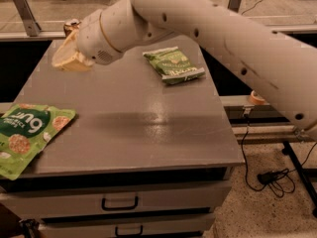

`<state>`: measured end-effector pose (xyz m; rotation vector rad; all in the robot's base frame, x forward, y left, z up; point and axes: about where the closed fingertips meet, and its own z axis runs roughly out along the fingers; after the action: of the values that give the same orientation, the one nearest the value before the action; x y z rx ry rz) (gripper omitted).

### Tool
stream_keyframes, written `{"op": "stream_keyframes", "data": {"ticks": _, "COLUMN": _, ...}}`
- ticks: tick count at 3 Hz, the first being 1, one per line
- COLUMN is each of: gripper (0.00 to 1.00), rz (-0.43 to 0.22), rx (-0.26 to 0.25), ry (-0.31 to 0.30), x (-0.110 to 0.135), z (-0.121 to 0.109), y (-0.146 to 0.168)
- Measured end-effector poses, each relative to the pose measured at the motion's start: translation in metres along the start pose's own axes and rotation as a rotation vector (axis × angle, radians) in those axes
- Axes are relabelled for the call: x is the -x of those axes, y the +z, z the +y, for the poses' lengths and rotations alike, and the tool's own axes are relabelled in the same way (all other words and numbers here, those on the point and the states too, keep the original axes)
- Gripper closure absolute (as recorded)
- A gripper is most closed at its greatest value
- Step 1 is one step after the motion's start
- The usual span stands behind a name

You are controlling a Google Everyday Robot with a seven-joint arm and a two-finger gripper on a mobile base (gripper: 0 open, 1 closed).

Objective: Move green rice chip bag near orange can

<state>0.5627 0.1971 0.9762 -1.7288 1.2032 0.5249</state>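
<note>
The large bright green rice chip bag lies flat at the table's front left corner, partly over the edge. The orange can stands at the far left corner, mostly hidden behind my arm. My gripper, with cream-coloured fingers, hangs over the table's far left part, just in front of the can and well away from the big bag. It holds nothing that I can see.
A smaller, duller green bag lies at the far right of the grey table. Drawers sit below the tabletop. My thick white arm spans the upper right. Cables lie on the floor at right.
</note>
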Motion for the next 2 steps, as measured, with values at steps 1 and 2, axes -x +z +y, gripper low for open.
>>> {"op": "stream_keyframes", "data": {"ticks": 1, "gripper": 0.37, "rz": -0.065, "rx": 0.123, "ry": -0.087, "x": 0.002, "z": 0.006, "y": 0.052}}
{"op": "stream_keyframes", "data": {"ticks": 2, "gripper": 0.14, "rz": -0.075, "rx": 0.237, "ry": -0.159, "x": 0.01, "z": 0.01, "y": 0.087}}
